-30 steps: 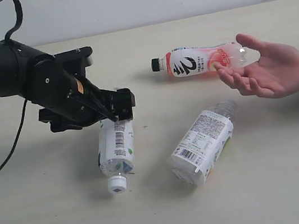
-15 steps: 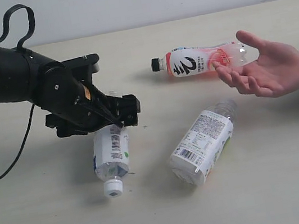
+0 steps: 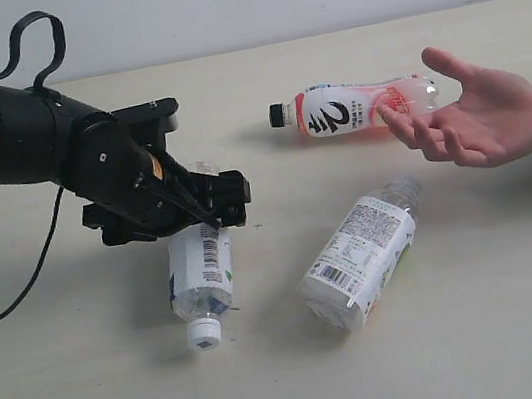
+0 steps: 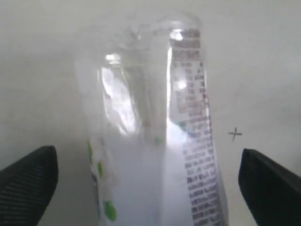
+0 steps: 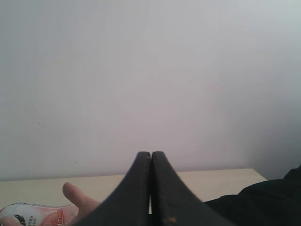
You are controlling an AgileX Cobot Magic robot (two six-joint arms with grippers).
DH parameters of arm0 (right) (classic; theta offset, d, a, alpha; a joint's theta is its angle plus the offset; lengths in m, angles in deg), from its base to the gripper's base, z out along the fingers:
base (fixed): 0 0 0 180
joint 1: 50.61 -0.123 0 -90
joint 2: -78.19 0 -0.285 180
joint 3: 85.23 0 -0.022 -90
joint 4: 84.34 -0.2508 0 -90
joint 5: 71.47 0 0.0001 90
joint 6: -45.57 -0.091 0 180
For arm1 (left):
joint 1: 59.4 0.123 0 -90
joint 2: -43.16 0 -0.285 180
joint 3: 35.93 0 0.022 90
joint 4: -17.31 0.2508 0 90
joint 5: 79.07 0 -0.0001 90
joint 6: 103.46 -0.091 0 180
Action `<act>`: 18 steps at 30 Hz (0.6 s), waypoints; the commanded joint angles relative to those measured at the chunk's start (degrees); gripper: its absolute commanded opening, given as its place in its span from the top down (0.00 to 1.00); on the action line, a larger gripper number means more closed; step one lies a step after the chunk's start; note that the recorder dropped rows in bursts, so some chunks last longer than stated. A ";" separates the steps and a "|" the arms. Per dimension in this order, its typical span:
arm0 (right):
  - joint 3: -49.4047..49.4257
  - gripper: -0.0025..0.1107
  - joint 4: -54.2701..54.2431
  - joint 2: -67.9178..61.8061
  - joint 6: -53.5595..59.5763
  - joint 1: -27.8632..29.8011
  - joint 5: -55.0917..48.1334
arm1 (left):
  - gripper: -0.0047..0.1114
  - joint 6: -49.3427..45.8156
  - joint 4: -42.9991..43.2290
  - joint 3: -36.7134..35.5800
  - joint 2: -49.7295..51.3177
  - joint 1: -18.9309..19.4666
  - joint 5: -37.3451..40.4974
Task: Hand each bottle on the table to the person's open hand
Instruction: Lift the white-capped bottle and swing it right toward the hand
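Three bottles lie on their sides on the table point(image 3: 489, 326). The left gripper point(image 3: 186, 215) sits low over the base end of a white-capped bottle point(image 3: 199, 271) on the left, whose cap points toward the exterior camera. In the left wrist view its two black fingers point(image 4: 28, 183) are spread wide on either side of the clear body. Table shows between each finger and the plastic, so nothing is pinched. A white-labelled bottle point(image 3: 361, 257) lies at an angle near the middle, apart from the first. The pink bottle point(image 3: 358, 108), with a black cap and a large "2", lies farther back. Its clear end is at the fingertips of the person's hand point(image 3: 481, 120), held open and palm up on the right; whether they touch cannot be told. The right gripper point(image 5: 150, 157), seen only by its own camera, has its fingers pressed together on nothing and faces a pale wall point(image 5: 150, 70).
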 commanded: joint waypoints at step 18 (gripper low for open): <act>0.25 0.98 0.22 0.28 0.14 0.28 0.51 | 0.95 -10.03 0.09 1.90 -5.85 -0.39 -0.04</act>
